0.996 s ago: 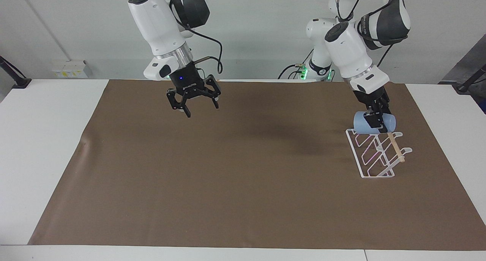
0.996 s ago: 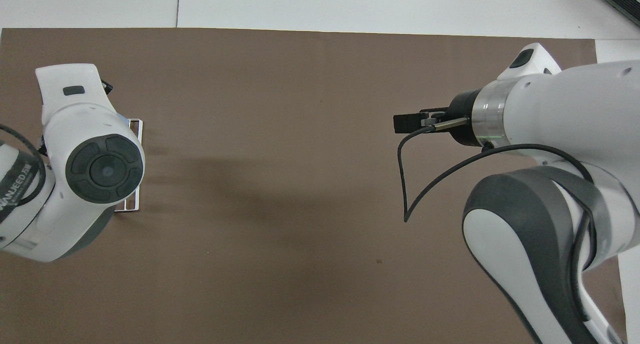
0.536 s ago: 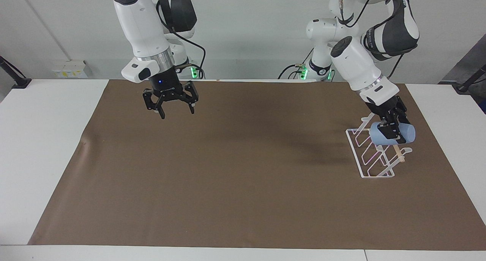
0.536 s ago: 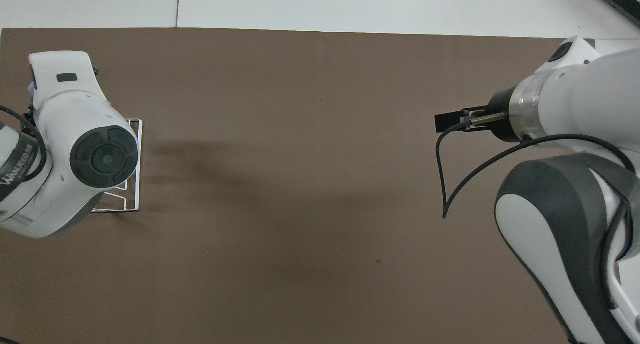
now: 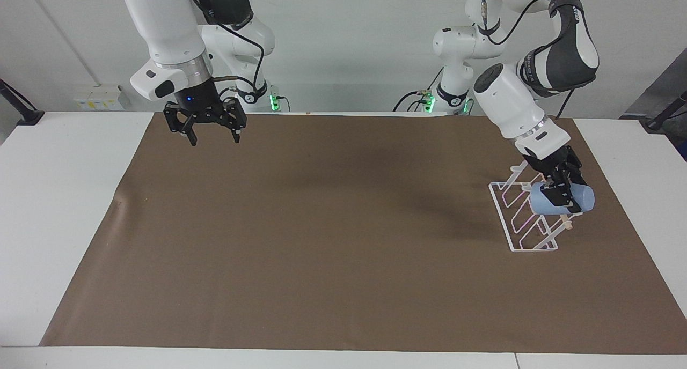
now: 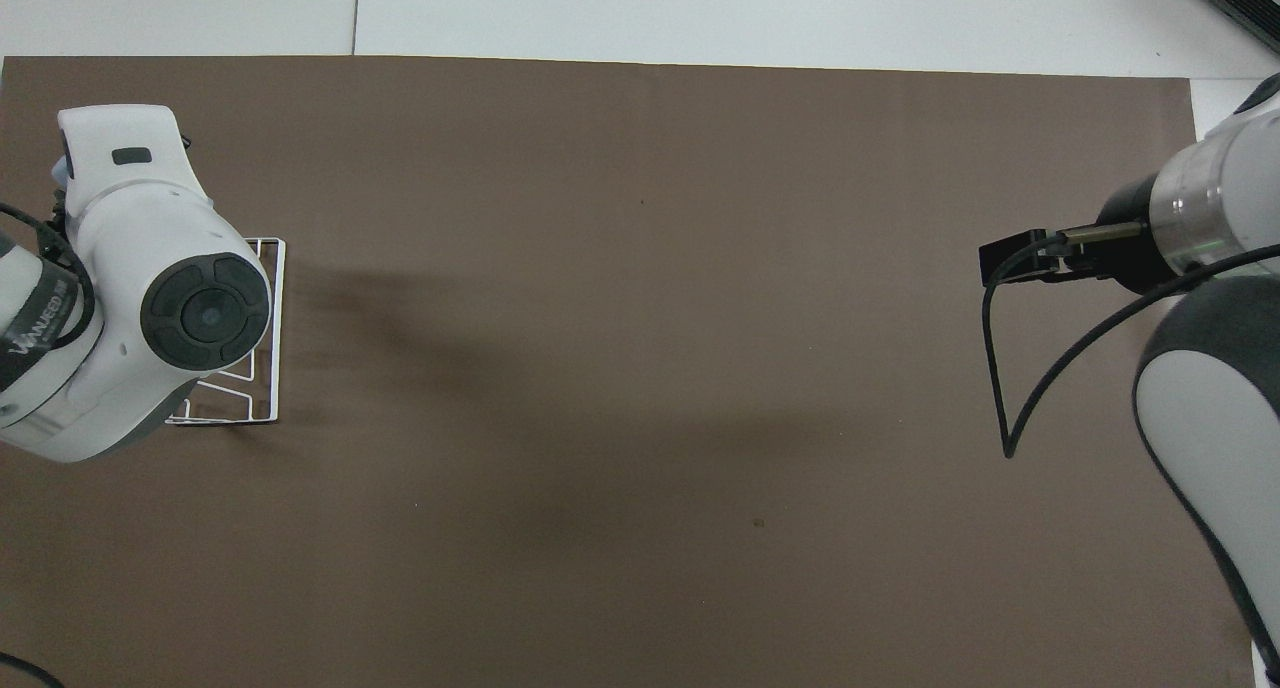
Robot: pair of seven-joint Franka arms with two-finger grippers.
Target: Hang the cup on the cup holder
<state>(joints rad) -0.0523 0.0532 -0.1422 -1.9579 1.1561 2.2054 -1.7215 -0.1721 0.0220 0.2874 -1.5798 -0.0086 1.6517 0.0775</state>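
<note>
So the small light-blue plastic cup (image 5: 563, 200) was lying on its side, pinched across its body between the fingers (image 5: 554, 196) of the left gripper (image 5: 561, 194). It sat right over the cup holder (image 5: 523, 219), a white wire rack with a rectangular base, slanted looped prongs and a light wooden rod (image 5: 565, 221) across the top. The cup was above the height of that rod, over the part of the rack farther from the robots. Whether it was actually on a prong or just touching the wire, I honestly couldn't tell, since the gripper and cup covered that spot.

In the overhead view the left arm's white wrist hid the cup and the gripper almost completely; only the rack's base edge (image 6: 272, 328) stuck out beside it.

The rack stood on a big brown paper mat (image 5: 343, 240) covering most of the white table (image 5: 59, 197), toward the left arm's end.

The right gripper (image 5: 206, 130) was well apart from all that, hanging in the air over the mat, at the right arm's end. Its black fingers were spread apart with nothing between them.
</note>
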